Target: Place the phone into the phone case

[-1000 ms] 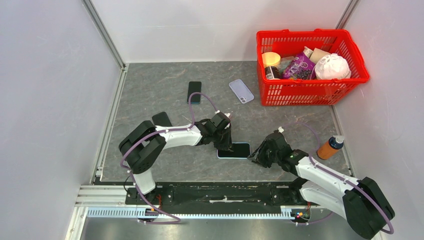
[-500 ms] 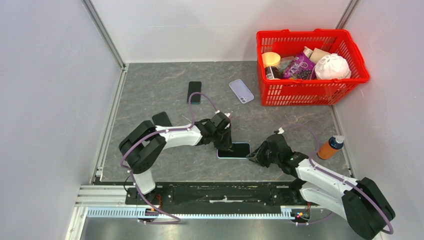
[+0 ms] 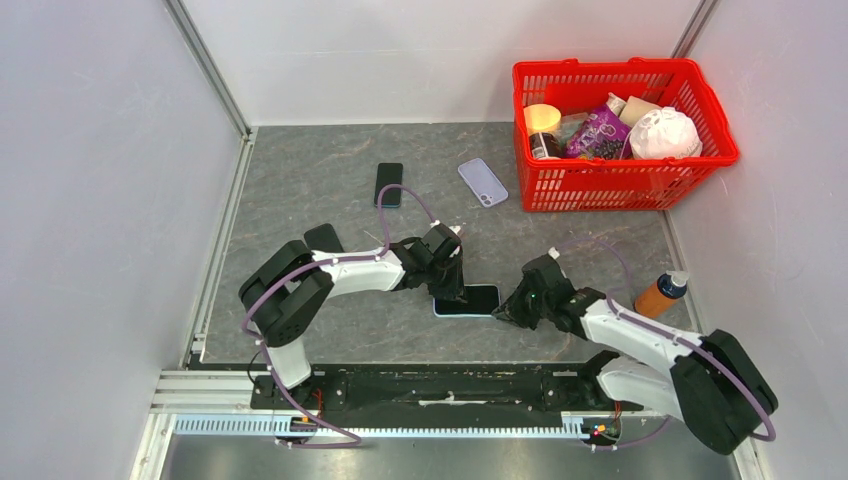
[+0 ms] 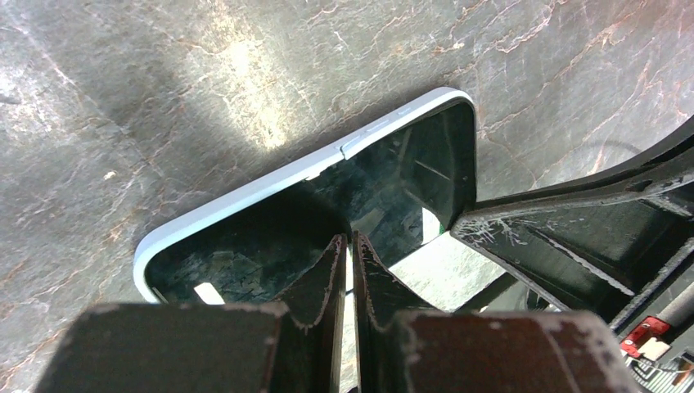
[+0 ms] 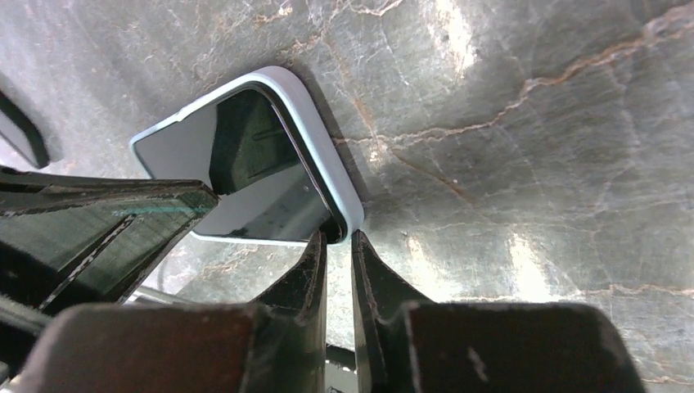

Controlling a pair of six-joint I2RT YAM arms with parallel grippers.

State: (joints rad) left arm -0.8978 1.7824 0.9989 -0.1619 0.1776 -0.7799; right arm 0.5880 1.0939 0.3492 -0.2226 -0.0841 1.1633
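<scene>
A dark-screened phone [image 3: 470,299] lies flat in a pale blue case in the middle of the table. My left gripper [image 3: 452,291] is shut, its tips pressed on the screen [image 4: 385,188] near the phone's left part; the case rim [image 4: 245,190] runs round it. My right gripper [image 3: 506,309] is nearly shut, its tips at the case's right corner [image 5: 348,214]. In the right wrist view the phone's screen [image 5: 262,176] sits inside the rim. The left gripper [image 4: 347,243] shows only a hairline gap between its fingers; the right gripper's fingers stand slightly apart.
A black phone [image 3: 388,184] and a lavender phone case [image 3: 483,182] lie further back. A small black object [image 3: 323,238] lies by the left arm. A red basket [image 3: 625,190] of goods stands back right. An orange bottle [image 3: 660,295] stands at the right.
My right gripper has edged left and forward up to the case's right corner. The left gripper and the phone have stayed put.
</scene>
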